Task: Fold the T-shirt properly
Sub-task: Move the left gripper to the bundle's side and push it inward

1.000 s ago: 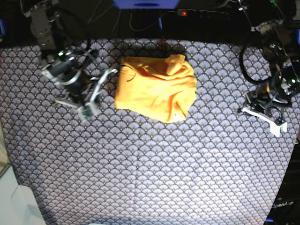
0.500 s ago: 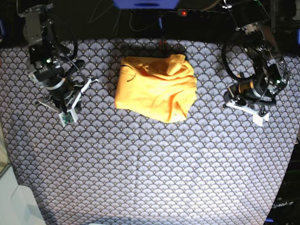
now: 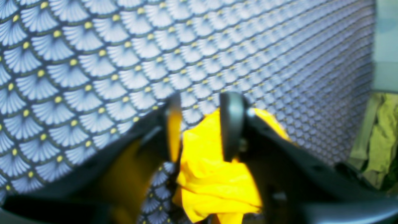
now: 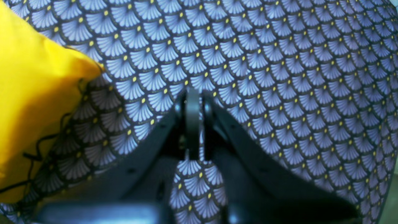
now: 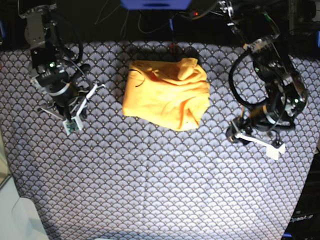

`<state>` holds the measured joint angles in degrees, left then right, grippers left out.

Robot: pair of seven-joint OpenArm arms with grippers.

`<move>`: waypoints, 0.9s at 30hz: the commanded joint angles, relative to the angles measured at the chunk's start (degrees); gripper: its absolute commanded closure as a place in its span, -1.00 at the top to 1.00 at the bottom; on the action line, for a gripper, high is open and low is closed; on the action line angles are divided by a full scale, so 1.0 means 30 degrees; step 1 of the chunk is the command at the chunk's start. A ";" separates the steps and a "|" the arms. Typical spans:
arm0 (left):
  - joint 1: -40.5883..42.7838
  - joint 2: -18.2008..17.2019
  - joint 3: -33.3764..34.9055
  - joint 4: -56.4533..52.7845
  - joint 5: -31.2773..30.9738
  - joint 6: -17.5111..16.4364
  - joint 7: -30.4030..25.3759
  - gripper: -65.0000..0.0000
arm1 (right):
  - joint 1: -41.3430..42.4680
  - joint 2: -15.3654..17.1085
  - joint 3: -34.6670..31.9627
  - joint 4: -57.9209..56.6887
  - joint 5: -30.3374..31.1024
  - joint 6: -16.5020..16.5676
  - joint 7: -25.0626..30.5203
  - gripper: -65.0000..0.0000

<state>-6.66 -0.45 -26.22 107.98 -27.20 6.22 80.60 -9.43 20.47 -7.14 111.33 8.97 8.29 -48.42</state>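
The yellow-orange T-shirt (image 5: 167, 92) lies in a wrinkled, roughly folded heap on the far middle of the scallop-patterned tablecloth (image 5: 160, 180). My right gripper (image 5: 97, 89) hovers to the shirt's left, apart from it. In the right wrist view that gripper (image 4: 192, 124) is shut on nothing, and the shirt's corner (image 4: 31, 87) shows at the left with a dark thread on it. My left gripper (image 5: 234, 135) is to the right of the shirt and nearer the front, clear of it. The left wrist view shows this gripper (image 3: 202, 124) open, with the T-shirt (image 3: 211, 174) beyond the gap.
Both arms' dark cables and bases (image 5: 265, 60) crowd the table's far corners. A power strip with a red light (image 5: 196, 13) and a blue object (image 5: 155, 4) sit behind the far edge. A green cloth (image 3: 379, 140) lies off the tablecloth's edge.
The left arm has swung toward the front and a little toward the shirt, and its jaws have parted. The right gripper drew back from the shirt's left edge, then held still.
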 commanded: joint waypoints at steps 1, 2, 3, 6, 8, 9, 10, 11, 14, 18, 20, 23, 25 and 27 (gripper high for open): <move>-0.0199 -0.0070 0.0461 0.0621 -0.0354 -0.0095 -0.0199 -0.06 | 0.0169 0.0195 0.0137 0.0297 -0.0016 0.0122 0.0361 -1.00; -0.0053 -0.0041 0.0754 0.0855 -0.0384 -0.0095 -0.0199 0.00 | 0.0169 0.0195 0.0137 0.0297 -0.0016 0.0122 0.0361 -1.00; 0.0006 -0.0012 0.0930 0.0914 -0.0501 -0.0095 -0.0199 0.00 | 0.0169 0.0195 0.0137 0.0297 -0.0016 0.0122 0.0361 -1.00; 0.0621 -0.0100 0.0959 0.0474 -0.0999 0.0022 -0.0199 0.00 | 0.0052 0.0195 0.0137 0.0326 -0.0016 0.0122 0.0361 -1.00; 0.0885 -0.0129 0.0988 -0.0083 -0.1058 0.0052 -0.0199 0.00 | -0.0065 0.0195 0.0137 0.0326 -0.0016 0.0122 0.0361 -1.00; 0.0885 -0.0129 0.1047 -0.0376 -0.0970 0.0052 -0.0199 0.00 | -0.0065 0.0166 0.0108 0.0326 -0.0016 0.0122 0.0361 -1.00; 0.0944 -0.0129 0.1047 -0.0727 -0.0940 0.0052 -0.0199 0.00 | -0.0065 0.0137 0.0078 0.0326 -0.0016 0.0122 0.0361 -1.00; 0.1120 -0.0129 0.0959 -0.1167 -0.0940 0.0052 -0.0199 0.01 | -0.0094 0.0107 0.0049 0.0326 -0.0016 0.0122 0.0361 -1.00; 0.1207 -0.0422 0.1018 -0.2134 -0.1116 -0.0036 -0.0199 0.01 | -0.0094 0.0078 0.0049 0.0326 -0.0016 0.0122 0.0361 -1.00; 0.1383 -0.0481 0.1076 -0.2339 -0.1145 -0.0036 -0.0199 0.01 | -0.0094 0.0078 0.0049 0.0356 -0.0016 0.0122 0.0361 -1.00; 0.1442 -0.0451 0.1076 -0.2193 -0.1145 -0.0065 -0.0199 0.01 | -0.0124 0.0107 0.0049 0.0356 -0.0016 0.0122 0.0361 -1.00; 0.1295 -0.0451 0.1516 -0.2398 -0.1116 -0.0036 -0.0199 0.01 | -0.0124 0.0078 0.0049 0.0356 -0.0016 0.0122 0.0361 -1.00; 0.1237 -0.0715 0.2776 -0.2486 -0.0999 0.0052 -0.0199 0.01 | -0.0124 0.0078 0.0049 0.0356 -0.0016 0.0122 0.0361 -1.00; 0.1032 -0.1330 0.4094 -0.2515 -0.1087 0.0052 -0.0199 0.01 | -0.0124 0.0078 0.0078 0.0356 -0.0016 0.0122 0.0361 -1.00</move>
<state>-2.35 -3.92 -13.34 99.57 -29.98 6.24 80.62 -10.37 20.16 -7.25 111.33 8.99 8.32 -48.42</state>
